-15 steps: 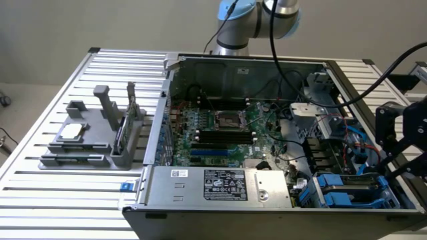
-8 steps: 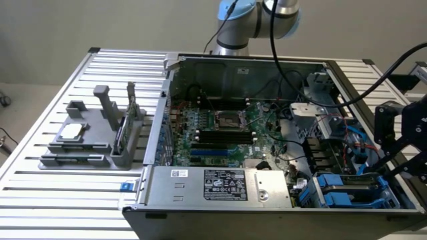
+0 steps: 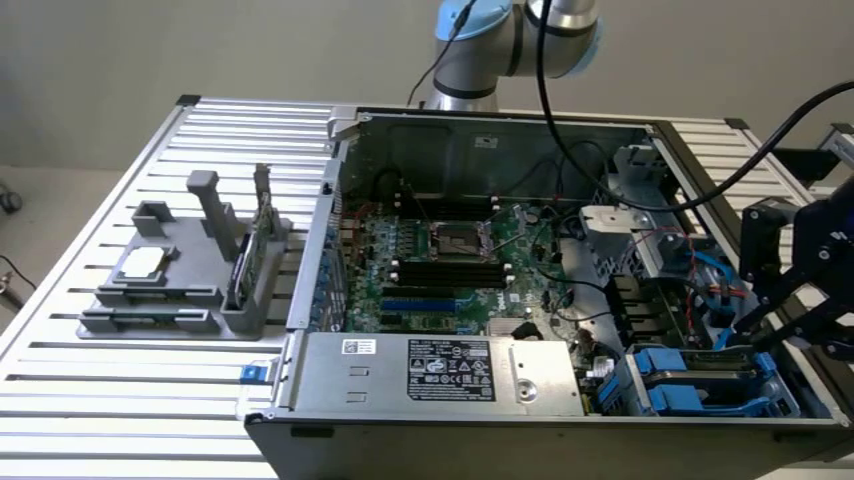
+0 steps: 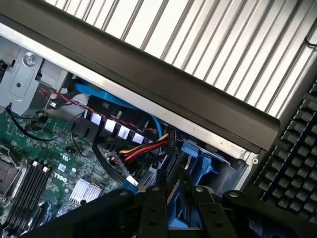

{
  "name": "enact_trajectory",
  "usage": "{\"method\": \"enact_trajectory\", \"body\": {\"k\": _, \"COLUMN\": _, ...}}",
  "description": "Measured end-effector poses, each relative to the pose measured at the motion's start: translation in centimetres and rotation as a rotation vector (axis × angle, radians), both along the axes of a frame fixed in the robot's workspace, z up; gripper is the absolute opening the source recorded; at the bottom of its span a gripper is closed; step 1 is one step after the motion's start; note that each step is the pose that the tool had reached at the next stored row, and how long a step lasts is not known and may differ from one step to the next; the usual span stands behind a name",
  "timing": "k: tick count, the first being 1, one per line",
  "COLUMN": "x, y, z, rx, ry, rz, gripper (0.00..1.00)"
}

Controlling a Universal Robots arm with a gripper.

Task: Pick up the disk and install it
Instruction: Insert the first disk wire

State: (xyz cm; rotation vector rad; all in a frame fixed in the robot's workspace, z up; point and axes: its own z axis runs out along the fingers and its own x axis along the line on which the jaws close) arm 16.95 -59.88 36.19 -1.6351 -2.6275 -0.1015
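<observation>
just beside the hand (image 3: 747,328), the disk (image 3: 701,373)

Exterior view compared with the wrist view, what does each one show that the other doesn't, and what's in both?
Exterior view: grey metal power-supply box with a sticker, grey plastic fixture stand. Wrist view: black perforated grille on the case's outside. Both: green motherboard, blue plastic drive bay, black gripper near it.

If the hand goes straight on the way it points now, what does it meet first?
Most likely the blue bay, just ahead of the hand; the wires lie off to one side of that line. Depth is unclear.
</observation>
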Motion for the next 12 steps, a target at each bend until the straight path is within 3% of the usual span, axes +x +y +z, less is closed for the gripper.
{"method": "enact_trajectory", "body": {"k": 4, "x": 0.01, "y": 0.01, "z": -0.29, "rx": 0.0245, "ry": 0.0, "rz": -0.004, "gripper": 0.25}}
{"method": "enact_trajectory", "body": {"k": 7, "x": 0.22, "y": 0.02, "z": -0.61, "rx": 0.0383, "ry": 0.0, "rz": -0.005, "gripper": 0.25}}
{"method": "enact_trajectory", "body": {"k": 12, "x": 0.64, "y": 0.01, "z": -0.79, "rx": 0.0399, "ry": -0.0002, "rz": -0.016, "gripper": 0.25}}
